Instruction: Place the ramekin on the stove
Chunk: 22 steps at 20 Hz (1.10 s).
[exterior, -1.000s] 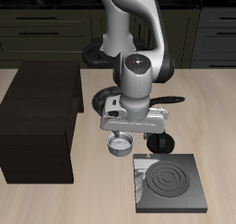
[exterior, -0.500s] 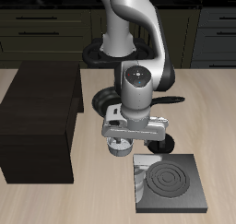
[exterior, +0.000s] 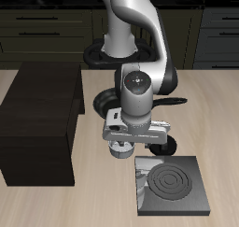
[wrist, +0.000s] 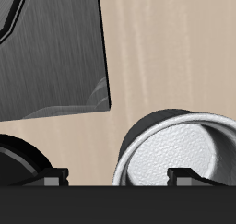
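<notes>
My pincer [exterior: 121, 148] hangs low over the ramekin [exterior: 120, 150], which sits on the wooden table [exterior: 56, 205], just off the stove's [exterior: 173, 186] back corner and apart from it. From the exterior view my hand covers only the back rim of the little bowl; its ribbed grey side and part of its inside show beneath it. In the wrist view the ramekin [wrist: 175, 152] fills the space close under me: a round rim, a pale speckled inside, and a dark outer wall, with my two fingertips [wrist: 195, 175] showing as dark blocks, one over the bowl's inside and the other outside its rim. They stand apart on either side of the wall, so my pincer is released and grips nothing. The stove [wrist: 51, 57] appears there as a dark brushed slab with a sharp edge, separated from the ramekin by bare table. A large dark wooden cabinet [exterior: 37, 123] stands on the table beside me, and a black frying pan [exterior: 101, 102] lies behind my arm, mostly hidden.
</notes>
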### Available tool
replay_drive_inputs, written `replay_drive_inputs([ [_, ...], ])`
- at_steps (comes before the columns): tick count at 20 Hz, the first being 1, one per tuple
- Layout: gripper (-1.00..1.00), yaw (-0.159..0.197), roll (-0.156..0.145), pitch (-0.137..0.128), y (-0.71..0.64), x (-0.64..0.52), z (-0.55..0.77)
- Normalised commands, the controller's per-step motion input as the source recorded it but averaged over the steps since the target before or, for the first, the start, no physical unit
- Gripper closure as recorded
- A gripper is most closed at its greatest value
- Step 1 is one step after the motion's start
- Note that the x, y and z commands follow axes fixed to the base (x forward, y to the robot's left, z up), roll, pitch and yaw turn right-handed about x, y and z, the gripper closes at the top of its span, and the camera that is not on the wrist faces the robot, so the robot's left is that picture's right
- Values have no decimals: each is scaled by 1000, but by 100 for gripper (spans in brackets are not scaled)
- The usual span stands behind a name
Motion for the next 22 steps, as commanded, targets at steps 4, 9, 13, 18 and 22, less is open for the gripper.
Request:
replay_drive_inputs([
  [4,100,-5,2,-11,-31,-60,48],
  [9,100,5,11,-24,-22,-52,141],
  [13,100,15,-5,-15,-29,-27,105],
  [18,100,35,-10,-40,-11,-32,209],
  [22,100,42,-3,-42,16,-102,317],
])
